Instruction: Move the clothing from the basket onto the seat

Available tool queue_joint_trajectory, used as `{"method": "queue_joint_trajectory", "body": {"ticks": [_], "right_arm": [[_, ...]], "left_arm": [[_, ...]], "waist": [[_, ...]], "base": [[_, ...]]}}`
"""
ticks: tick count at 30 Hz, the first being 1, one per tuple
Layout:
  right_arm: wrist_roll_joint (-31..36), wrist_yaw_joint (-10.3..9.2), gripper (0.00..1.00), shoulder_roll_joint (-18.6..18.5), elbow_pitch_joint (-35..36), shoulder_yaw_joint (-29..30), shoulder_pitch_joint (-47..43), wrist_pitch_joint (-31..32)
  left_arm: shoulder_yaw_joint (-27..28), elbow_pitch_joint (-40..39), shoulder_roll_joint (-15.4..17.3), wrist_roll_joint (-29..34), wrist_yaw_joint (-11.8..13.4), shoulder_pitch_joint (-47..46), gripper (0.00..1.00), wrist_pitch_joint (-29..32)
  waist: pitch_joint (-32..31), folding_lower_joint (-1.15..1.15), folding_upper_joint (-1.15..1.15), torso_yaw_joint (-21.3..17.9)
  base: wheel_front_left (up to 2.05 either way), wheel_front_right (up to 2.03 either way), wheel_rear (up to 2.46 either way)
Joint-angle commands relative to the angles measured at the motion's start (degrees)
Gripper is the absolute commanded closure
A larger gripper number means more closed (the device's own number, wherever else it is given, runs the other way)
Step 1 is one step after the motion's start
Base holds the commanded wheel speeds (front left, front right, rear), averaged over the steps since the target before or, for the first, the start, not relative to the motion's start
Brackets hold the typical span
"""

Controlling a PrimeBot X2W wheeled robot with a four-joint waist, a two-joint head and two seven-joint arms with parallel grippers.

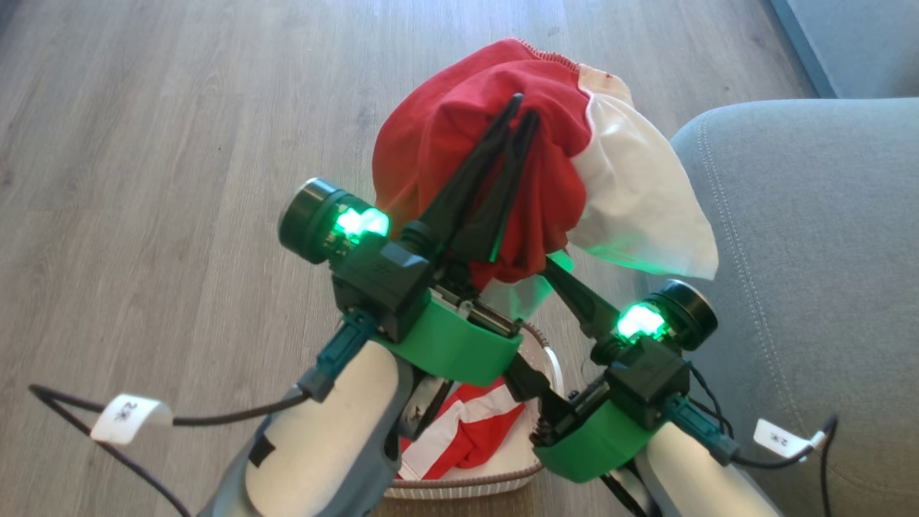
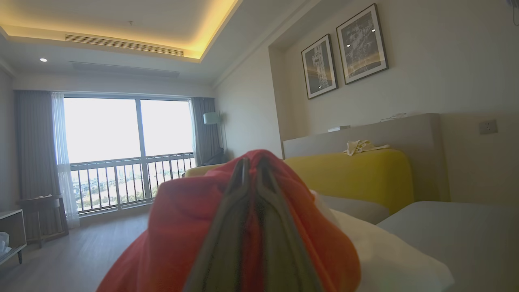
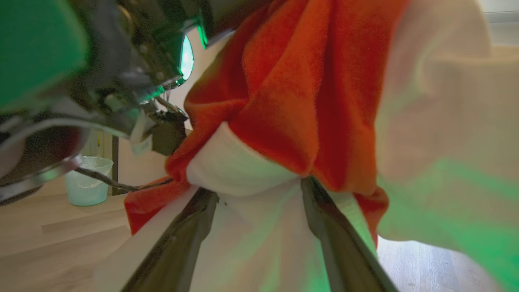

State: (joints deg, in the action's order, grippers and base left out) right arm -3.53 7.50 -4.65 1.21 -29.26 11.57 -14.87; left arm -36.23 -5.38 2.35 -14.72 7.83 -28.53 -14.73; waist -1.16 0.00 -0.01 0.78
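Red-and-white soft garment with white sleeves [image 1: 445, 136] is hanging up in the air, lifted clear of the small white perforated plastic basket with the brown woven-look rim [image 1: 467, 490]. Your left gripper [image 1: 525, 106] is holding it. The two long dark fingers are squeezing together on a fold of red cloth near the top of the bundle, and the left wrist view is showing the same pinch, with red fabric bulging around both fingers. A white sleeve is drooping to the right, and its edge is overlapping the rounded edge of the large grey upholstered fabric seat [image 1: 811, 251] in the head view. I can't tell if it's touching.

Your right gripper [image 3: 259, 184] is sitting below the bundle and pointing up into it. Its fingers [image 3: 182, 239] are standing well apart, with white cloth sagging between them. The tips are hidden under the fabric, so you're not getting a clear grip there.

The second garment, red with a white stripe [image 1: 474, 431], is lying crumpled inside the basket, partly hidden behind the left forearm. The basket is resting on the grey-brown wood-look plank floor [image 1: 143, 143], just beside the seat.
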Motion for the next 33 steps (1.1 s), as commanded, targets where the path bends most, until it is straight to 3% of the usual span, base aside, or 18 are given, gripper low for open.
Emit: {"method": "queue_joint_trajectory", "body": {"ticks": [1, 5, 6, 7, 8, 9, 23, 33], "right_arm": [[-0.1, -0.01, 0.0, 1.5, 1.5, -0.9, 2.9, -0.1], [0.9, -0.01, 0.0, 1.7, 1.3, -0.8, 4.2, -0.1], [1.2, -0.01, 0.2, 1.7, 1.0, -0.7, 4.4, -0.1], [1.4, -0.01, 0.51, 1.7, 0.8, -0.4, 4.5, -0.1], [1.5, -0.01, 0.67, 1.7, 0.8, 0.0, 4.6, -0.1], [1.4, -0.01, 1.0, 1.7, 1.1, 0.5, 4.6, -0.1], [-4.6, -0.01, 1.0, 1.8, 8.7, 12.6, 1.7, -0.1], [-5.3, -0.01, 1.0, 1.8, 10.0, 14.7, 1.1, -0.1]], "left_arm": [[1.5, -1.7, 0.5, -0.4, 0.4, -2.8, 1.0, -0.3], [0.7, -1.6, 0.5, -0.7, 0.6, -2.7, 1.0, -0.3], [0.5, -1.7, 0.5, -0.7, 0.6, -2.7, 1.0, -0.3], [0.3, -1.8, 0.5, -0.7, 0.5, -2.7, 1.0, -0.3], [0.1, -1.9, 0.5, -0.8, 0.5, -2.6, 1.0, -0.3], [-0.1, -1.9, 0.5, -1.0, 0.5, -2.5, 1.0, -0.3], [-0.7, -1.9, 0.5, -1.2, 0.3, -1.9, 1.0, -0.3], [-1.6, -3.3, 0.5, -1.9, -0.3, -2.1, 1.0, -0.3]], "waist": [[0.0, 0.0, 0.01, 0.0], [0.0, 0.0, 0.01, 0.2], [0.0, 0.0, 0.01, 0.3], [0.0, 0.0, 0.01, 0.4], [-0.1, 0.0, 0.01, 0.5], [-0.1, 0.0, 0.01, 0.7], [-0.3, 0.0, 0.01, 1.1], [0.0, 0.0, 0.01, 1.2]], "base": [[0.0, 0.0, 0.0], [0.0, 0.0, 0.0], [0.0, 0.0, 0.0], [0.0, 0.0, 0.0], [0.0, 0.0, 0.0], [0.0, 0.0, 0.0], [0.0, 0.0, 0.0], [0.0, 0.0, 0.0]]}}
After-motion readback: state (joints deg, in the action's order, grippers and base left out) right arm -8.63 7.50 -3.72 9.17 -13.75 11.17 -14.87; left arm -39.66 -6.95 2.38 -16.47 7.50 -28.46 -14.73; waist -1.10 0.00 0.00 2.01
